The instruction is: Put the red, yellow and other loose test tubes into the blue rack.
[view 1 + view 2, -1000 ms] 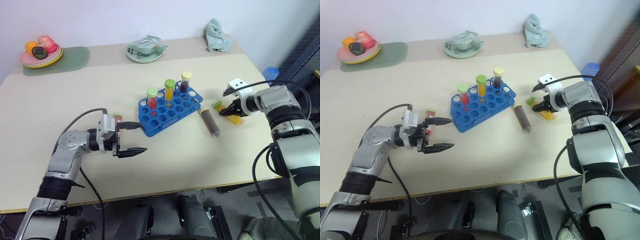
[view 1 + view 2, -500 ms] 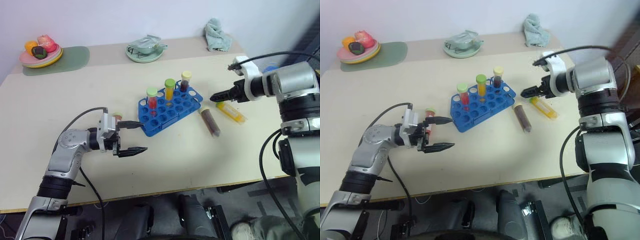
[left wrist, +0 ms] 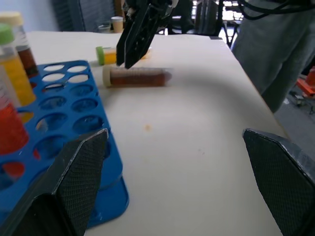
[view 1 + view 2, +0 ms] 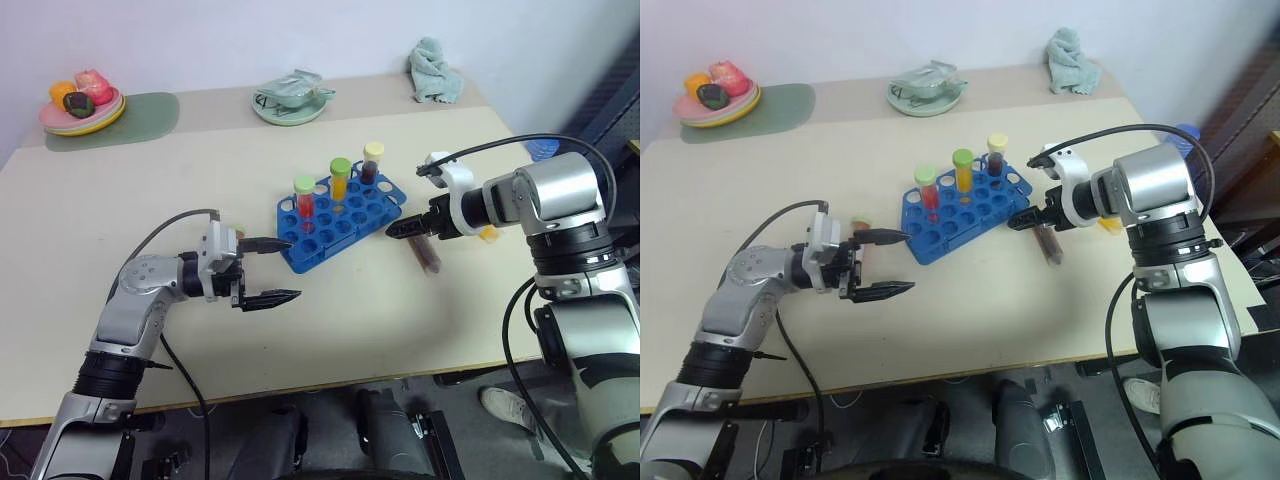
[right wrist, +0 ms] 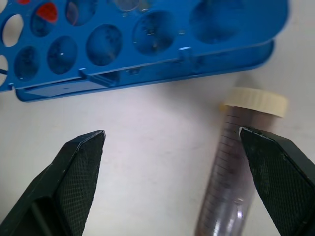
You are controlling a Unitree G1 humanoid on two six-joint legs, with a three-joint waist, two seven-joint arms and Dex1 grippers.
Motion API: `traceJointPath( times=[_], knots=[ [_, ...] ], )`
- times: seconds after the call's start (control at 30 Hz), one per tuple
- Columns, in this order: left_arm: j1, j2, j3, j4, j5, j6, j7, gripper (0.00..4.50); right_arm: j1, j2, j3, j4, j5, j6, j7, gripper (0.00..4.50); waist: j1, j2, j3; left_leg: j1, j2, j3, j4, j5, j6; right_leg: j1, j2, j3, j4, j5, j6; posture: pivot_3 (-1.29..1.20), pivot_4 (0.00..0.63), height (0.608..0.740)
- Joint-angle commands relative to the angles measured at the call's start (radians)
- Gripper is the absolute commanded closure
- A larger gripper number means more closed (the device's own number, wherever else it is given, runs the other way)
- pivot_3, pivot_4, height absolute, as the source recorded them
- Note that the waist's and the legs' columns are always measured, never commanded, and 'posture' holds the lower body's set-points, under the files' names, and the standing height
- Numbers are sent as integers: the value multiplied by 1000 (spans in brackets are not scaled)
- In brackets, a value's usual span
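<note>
Three tubes racked: red, orange-yellow and dark tubes stand upright in the blue rack [image 4: 338, 222], near the middle of the table [image 4: 150, 210].
Loose tubes: a brown tube [image 4: 425, 250] lies flat just beside the rack's right end; a yellow tube [image 4: 488, 234] lies beyond it, mostly hidden behind the right arm; a red tube [image 4: 859, 240] lies behind the left gripper's fingers.
Risk: the brown tube lies on its side, so it may roll away if one finger reaches it first; its cap sits close to the rack, so a misjudged descent could bump the rack and tip the standing tubes.
Right gripper [image 4: 408, 229]: wide open, empty, hovering over the brown tube's capped end without touching it.
Left gripper [image 4: 268, 270]: wide open, empty, pointing toward the rack's left end, apart from it.
</note>
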Motion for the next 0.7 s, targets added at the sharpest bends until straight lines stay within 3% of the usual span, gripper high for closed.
traceJointPath(
  times=[0.03,0.5,0.57,0.7],
  knots=[
    [8,16,35,-55,-28,27,18,0,-24,-11,-8,3,24,-29,-15,49,1,0,0,0,0,0,0,0,0,0,0,0,0,0,0,0,150,740],
    [9,28,48,-83,-32,60,35,0,24,12,140,169,-62,-258,-54,49,1,-2,-2,3,0,0,0,0,0,3,0,0,0,0,0,0,150,740],
    [15,30,50,-91,-32,64,39,0,34,6,177,178,-83,-294,-40,566,-3,-3,-2,2,0,0,0,0,0,2,0,0,0,0,0,0,150,740],
    [24,32,56,-102,-35,70,44,0,51,9,197,194,-109,-336,-31,2299,-2,-3,-2,3,0,0,0,0,0,3,0,-1,0,0,0,0,150,740]
  ],
)
